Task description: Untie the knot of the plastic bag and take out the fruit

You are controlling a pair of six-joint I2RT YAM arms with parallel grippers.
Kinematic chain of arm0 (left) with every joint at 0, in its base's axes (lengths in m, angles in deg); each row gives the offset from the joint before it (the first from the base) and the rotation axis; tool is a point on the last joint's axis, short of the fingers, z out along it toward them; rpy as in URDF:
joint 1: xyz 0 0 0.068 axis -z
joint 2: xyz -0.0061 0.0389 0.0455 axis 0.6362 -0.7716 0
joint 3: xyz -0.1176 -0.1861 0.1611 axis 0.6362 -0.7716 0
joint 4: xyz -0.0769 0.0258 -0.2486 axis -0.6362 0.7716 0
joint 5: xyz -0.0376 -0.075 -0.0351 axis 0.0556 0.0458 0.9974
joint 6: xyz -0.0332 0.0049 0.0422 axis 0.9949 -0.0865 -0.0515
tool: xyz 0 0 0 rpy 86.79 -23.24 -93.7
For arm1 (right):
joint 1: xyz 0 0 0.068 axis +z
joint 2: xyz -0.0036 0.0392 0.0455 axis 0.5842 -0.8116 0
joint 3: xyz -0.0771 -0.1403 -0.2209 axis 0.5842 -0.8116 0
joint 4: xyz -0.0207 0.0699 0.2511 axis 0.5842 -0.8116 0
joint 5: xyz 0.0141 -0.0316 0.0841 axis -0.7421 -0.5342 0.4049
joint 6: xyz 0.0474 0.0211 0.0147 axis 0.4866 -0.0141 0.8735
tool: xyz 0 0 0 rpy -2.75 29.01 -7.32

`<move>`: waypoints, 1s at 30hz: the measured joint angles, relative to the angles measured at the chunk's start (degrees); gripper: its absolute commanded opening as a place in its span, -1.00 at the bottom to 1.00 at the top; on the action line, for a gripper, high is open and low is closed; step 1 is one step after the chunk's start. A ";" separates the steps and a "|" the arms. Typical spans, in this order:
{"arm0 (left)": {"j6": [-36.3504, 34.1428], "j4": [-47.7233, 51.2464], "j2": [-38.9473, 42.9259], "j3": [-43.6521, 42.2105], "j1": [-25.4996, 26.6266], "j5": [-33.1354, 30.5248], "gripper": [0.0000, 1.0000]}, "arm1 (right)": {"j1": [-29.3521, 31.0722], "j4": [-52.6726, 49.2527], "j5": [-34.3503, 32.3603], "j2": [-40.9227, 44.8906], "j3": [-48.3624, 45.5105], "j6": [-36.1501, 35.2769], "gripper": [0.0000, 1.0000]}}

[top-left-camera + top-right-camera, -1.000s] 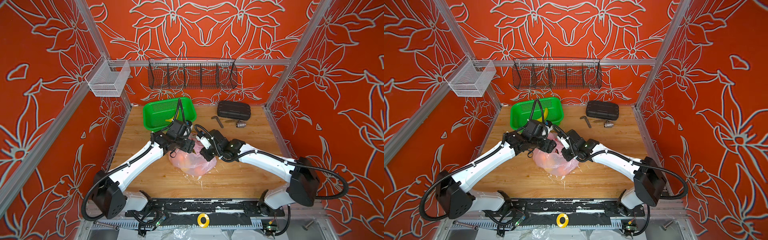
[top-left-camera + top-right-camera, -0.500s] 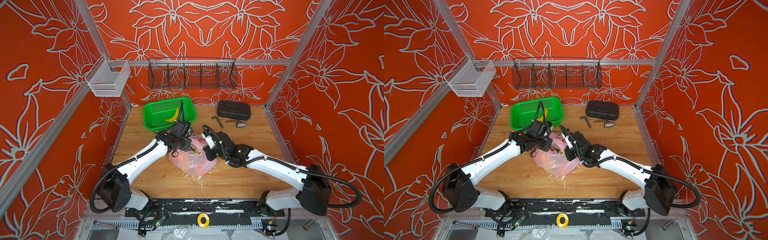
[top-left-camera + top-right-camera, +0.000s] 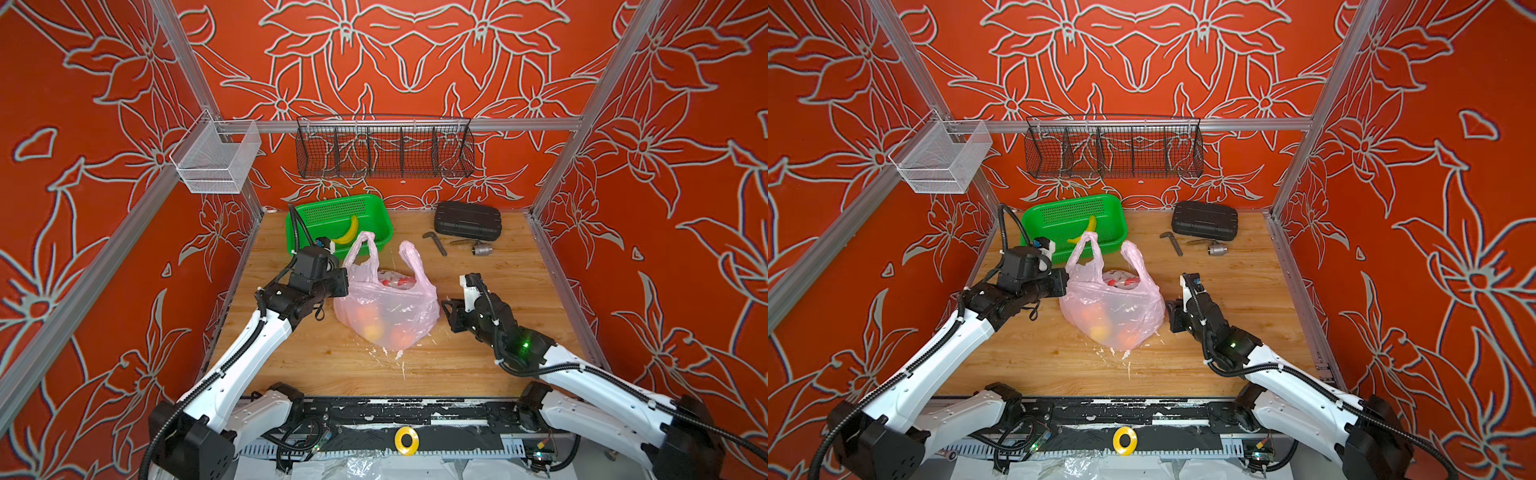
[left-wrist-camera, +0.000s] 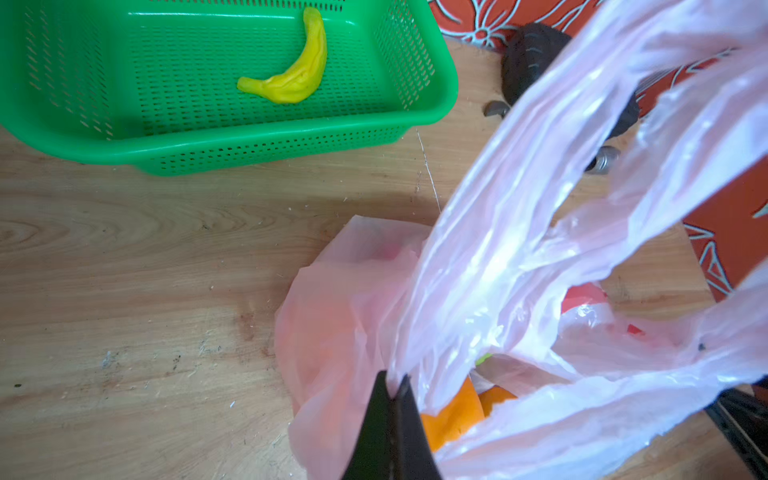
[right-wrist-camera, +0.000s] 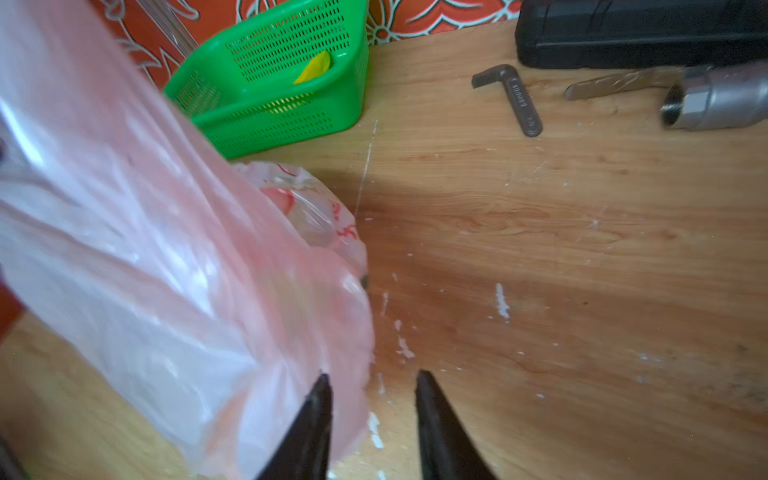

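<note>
Wooden tabletop [image 3: 332,365] holds a pink bag [image 3: 399,303] of fruit [image 4: 453,417], left pincer [image 4: 393,376] pinching its rim, right pincer [image 5: 372,374] spread, banana [image 3: 350,232] in basket [image 3: 332,208].

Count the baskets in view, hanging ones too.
3: a green plastic basket on the table, back left; a white mesh basket hanging on the left side; a black wire basket hanging at the back. None looks hidden.
</note>
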 measured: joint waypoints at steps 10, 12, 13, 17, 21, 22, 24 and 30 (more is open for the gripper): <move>1.25 0.35 0.83 -0.09 -0.13 0.55 -0.99 | -0.02 -11.13 6.25 -3.04 24.26 -15.17 0.55; 1.46 0.57 1.66 -0.24 -0.13 0.52 -0.99 | -0.02 -15.04 10.29 -9.05 35.78 -19.41 0.54; 1.51 0.72 2.16 -0.42 -0.13 0.52 -0.99 | -0.02 -17.18 12.96 -12.22 41.29 -21.29 0.54; 1.70 1.40 3.37 -0.55 -0.13 0.52 -0.99 | 0.81 -25.86 20.09 -25.16 60.02 -27.82 0.54; 1.73 1.99 5.44 -1.09 -0.13 0.44 -0.99 | 2.10 -35.34 22.62 -37.27 73.46 -32.00 0.54; 1.75 2.19 5.95 -1.29 -0.13 0.37 -0.99 | 2.43 -37.90 22.97 -40.39 76.30 -32.74 0.53; 1.75 2.67 6.64 -1.42 -0.13 0.26 -0.99 | 2.82 -41.83 23.47 -45.40 80.17 -33.68 0.53; 1.75 3.48 7.30 -1.42 -0.13 0.24 -0.99 | 3.74 -50.62 24.63 -56.15 84.72 -34.64 0.52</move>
